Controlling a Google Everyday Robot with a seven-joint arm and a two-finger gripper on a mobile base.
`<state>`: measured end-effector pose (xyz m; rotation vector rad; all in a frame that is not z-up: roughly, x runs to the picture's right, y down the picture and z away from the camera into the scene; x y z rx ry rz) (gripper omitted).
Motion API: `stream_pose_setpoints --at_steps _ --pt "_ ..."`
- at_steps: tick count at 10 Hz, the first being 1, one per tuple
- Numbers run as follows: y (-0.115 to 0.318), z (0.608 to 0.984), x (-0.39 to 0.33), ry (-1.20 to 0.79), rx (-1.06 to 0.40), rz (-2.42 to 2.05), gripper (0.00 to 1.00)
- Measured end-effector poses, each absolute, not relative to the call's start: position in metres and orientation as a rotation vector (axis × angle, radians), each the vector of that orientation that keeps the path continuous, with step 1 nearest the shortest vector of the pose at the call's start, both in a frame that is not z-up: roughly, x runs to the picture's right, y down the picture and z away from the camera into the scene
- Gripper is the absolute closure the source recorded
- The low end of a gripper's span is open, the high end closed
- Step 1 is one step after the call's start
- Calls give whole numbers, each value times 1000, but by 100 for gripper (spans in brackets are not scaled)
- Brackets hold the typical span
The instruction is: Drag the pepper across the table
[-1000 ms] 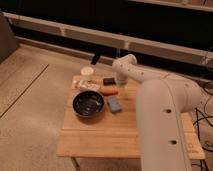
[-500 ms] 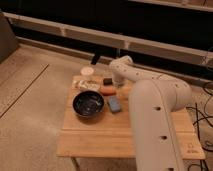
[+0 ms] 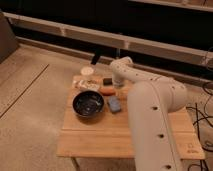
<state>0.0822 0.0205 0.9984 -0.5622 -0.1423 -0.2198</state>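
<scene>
The orange-red pepper (image 3: 107, 91) lies on the far part of the light wooden table (image 3: 120, 135), between the small dark brown block (image 3: 107, 80) and the blue-grey block (image 3: 115, 104). My white arm reaches in from the right. Its end bends down to the gripper (image 3: 119, 85), which sits low over the table at the pepper's right end. Whether it touches the pepper is hidden by the wrist.
A dark bowl (image 3: 89, 104) stands left of the blue-grey block. A flat pale packet (image 3: 86, 84) and a small white round cup (image 3: 87, 71) sit at the far left corner. A dark object (image 3: 95, 59) stands up behind the table's far edge. Cables lie on the floor at right.
The arm's end has shifted a little to the left and down toward the pepper. The pepper, blocks and bowl have not visibly moved.
</scene>
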Motion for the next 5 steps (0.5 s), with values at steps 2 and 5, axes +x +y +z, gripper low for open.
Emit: stream_pose_setpoints --at_steps 2,5 --pt "22 1000 84 -153 -565 -218 98" --pt "25 1003 92 -146 -578 -217 100"
